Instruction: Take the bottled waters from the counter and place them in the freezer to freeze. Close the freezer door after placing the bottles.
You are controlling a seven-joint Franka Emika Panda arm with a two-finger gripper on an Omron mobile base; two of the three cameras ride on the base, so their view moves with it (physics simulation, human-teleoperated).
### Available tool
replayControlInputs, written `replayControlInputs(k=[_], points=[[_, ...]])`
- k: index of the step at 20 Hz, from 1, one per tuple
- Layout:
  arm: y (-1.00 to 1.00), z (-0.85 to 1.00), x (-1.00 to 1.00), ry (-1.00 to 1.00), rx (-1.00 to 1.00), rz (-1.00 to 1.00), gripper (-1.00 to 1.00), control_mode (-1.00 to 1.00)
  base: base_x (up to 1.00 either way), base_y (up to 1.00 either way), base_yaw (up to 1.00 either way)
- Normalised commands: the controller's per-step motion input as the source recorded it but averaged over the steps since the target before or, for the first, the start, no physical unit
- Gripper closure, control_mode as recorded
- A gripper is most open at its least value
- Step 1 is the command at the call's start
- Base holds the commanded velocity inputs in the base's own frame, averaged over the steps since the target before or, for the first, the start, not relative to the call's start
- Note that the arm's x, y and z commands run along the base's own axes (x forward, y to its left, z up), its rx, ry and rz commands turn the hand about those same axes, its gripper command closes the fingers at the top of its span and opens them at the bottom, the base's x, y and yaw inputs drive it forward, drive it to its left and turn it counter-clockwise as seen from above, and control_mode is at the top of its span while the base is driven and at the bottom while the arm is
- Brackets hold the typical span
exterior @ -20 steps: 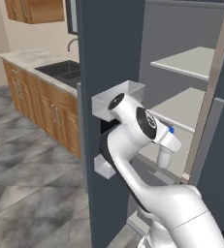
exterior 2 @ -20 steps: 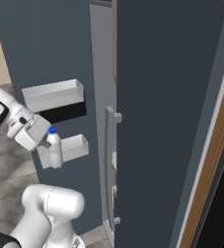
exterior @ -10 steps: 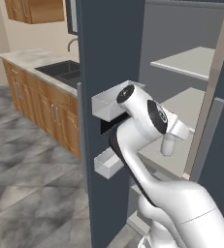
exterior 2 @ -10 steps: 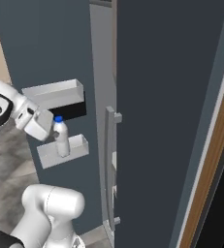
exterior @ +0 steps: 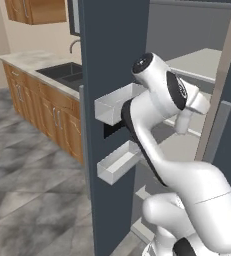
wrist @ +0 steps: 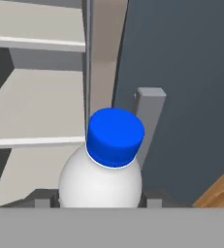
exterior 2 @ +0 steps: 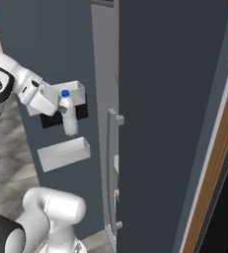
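Gripper (exterior 2: 61,109) pinching the blue-capped bottle (exterior 2: 68,116), fingers pressed against its sides high on the body. Bottle upright, cap up, carried in the air. In the hand view the blue cap (wrist: 115,136) sits centre, white bottle shoulder below it, a finger tip (wrist: 44,202) just showing at either side.

Bottle hangs in the gap between the open freezer door (exterior: 112,75) and the freezer (exterior 2: 179,99) body, level with the upper door bin (exterior: 114,102). Lower door bin (exterior: 118,161) below it. Pale inner shelves (wrist: 36,106) ahead of the bottle in the hand view, a grey door handle (wrist: 150,111) just to its right.

Worktop (exterior: 34,62) with dark sink (exterior: 67,71) well apart, off to the left behind the door.

Against the earlier frames: the arm has lifted and swung the bottle higher, from beside the lower bin up to the upper bin's level and nearer the shelves. Grip unchanged.
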Motion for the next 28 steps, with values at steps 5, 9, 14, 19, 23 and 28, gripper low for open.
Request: replayControlInputs(k=[5, 9, 14, 19, 23, 28], points=[[-0.03, 0.69, 0.31, -0.01, 0.08, 0.01, 1.0, -1.0, 0.0, 0.0, 0.0], [-0.28, 0.33, 0.33, -0.04, 0.07, 0.12, 1.0, -1.0, 0.0, 0.0, 0.0], [-0.21, 0.01, 0.38, -0.17, 0.0, 0.14, 1.0, -1.0, 0.0, 0.0, 0.0], [-0.24, 0.01, 0.24, -0.24, -0.05, 0.15, 1.0, -1.0, 0.0, 0.0, 0.0], [-0.05, 0.23, 0.2, -0.12, -0.16, 0.1, 1.0, -1.0, 0.0, 0.0, 0.0], [-0.02, 0.49, 0.3, 0.1, -0.19, 0.02, 1.0, -1.0, 0.0, 0.0, 0.0]])
